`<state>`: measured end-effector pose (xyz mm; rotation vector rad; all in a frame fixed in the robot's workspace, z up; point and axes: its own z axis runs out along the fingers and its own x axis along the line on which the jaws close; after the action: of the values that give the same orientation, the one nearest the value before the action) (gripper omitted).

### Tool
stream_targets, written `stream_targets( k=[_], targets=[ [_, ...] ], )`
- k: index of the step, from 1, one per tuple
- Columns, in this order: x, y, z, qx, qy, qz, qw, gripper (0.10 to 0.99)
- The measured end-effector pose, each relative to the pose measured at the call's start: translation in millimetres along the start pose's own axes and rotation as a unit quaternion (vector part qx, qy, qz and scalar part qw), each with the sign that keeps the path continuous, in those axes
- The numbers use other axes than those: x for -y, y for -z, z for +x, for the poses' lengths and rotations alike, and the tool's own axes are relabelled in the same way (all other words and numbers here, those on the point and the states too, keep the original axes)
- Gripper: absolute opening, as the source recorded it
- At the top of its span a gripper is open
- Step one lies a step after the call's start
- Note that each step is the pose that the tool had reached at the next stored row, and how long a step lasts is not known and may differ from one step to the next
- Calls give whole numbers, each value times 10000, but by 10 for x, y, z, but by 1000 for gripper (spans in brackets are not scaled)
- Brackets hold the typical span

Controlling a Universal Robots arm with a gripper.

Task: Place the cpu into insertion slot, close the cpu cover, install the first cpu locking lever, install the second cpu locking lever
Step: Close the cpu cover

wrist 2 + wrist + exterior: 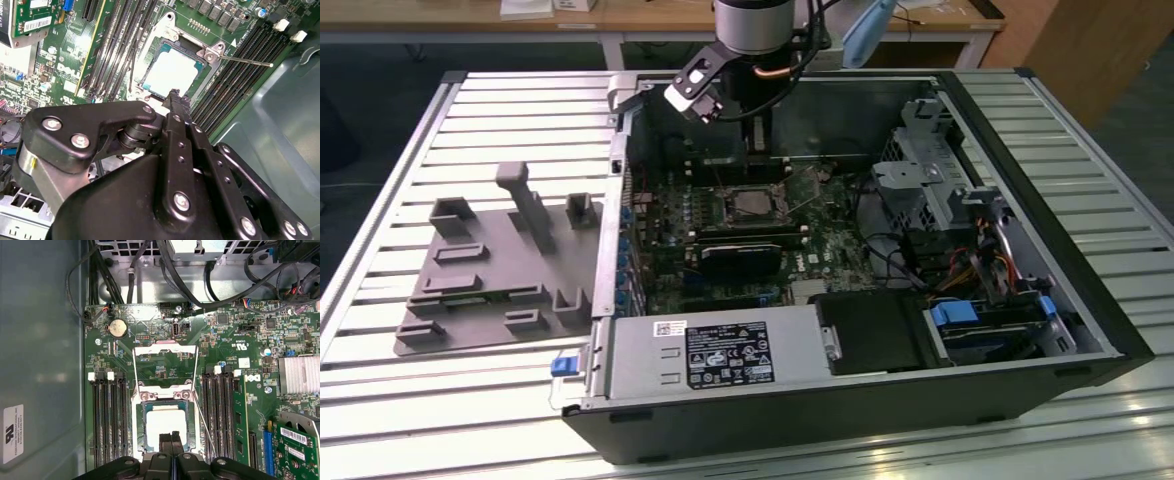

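The claw (171, 441) is squeezed shut with nothing in it, right over the near edge of the insertion slot (145, 427). The cpu (165, 421) sits in the slot, so that step looks done. Past the slot, the cpu cover (165, 346) lies flipped open. One thin lever (245, 61) sticks out loose beside the slot. The claw hides the cpu's near edge. I cannot make out the other lever.
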<state>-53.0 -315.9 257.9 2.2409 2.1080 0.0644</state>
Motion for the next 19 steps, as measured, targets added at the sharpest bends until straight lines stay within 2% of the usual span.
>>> stream_targets(
  k=[5, 13, 19],
  targets=[
    [-1, 15, 0, 1, 0, 1, 10000, 102],
    [-12, 123, -2, 2, 1, 19, 10000, 102],
    [-17, 173, -2, 2, 0, 27, 10000, 102]
  ],
)
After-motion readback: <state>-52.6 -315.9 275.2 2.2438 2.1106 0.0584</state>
